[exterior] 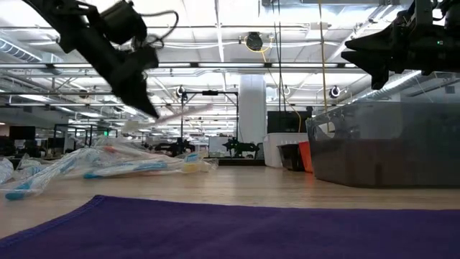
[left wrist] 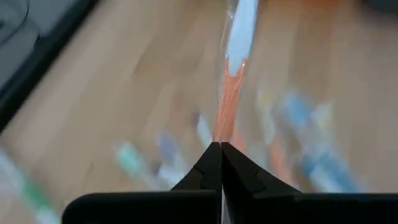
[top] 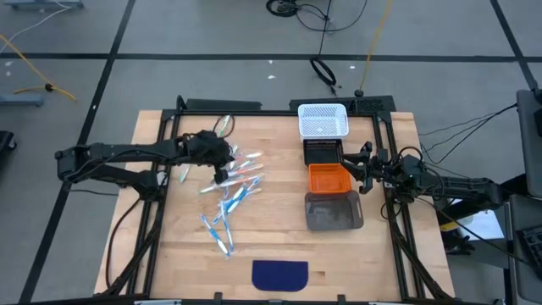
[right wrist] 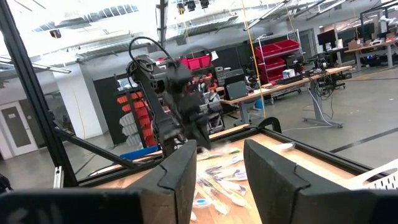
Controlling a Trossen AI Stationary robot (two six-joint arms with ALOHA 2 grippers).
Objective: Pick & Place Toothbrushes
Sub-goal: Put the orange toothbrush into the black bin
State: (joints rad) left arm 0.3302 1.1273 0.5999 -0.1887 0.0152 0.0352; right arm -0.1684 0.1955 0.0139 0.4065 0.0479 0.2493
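Note:
Several wrapped toothbrushes [top: 229,203] lie scattered on the wooden table's left half, blue, green and orange-red in clear wrappers; the low view shows the pile [exterior: 108,165] resting flat. My left gripper [top: 222,175] hangs above that pile, shut on an orange-and-white toothbrush [left wrist: 233,68]. My right gripper [top: 366,169] is open, raised at the right edge of the bins, touching nothing. My left gripper pinches one end of the orange-and-white toothbrush [left wrist: 219,134] between its two fingertips [left wrist: 208,165], the stick running along the fingers and out past them. In the low view the fingers slant down from above and the toothbrush [exterior: 180,115] is lifted clear of the pile, near level.
A row of bins stands right of centre: a white mesh basket [top: 323,120] at the far edge, a black bin [top: 322,152], an orange bin [top: 329,180] and a grey translucent bin [top: 334,212]. A dark blue cloth [top: 280,274] lies at the near edge. A black frame rims the table.

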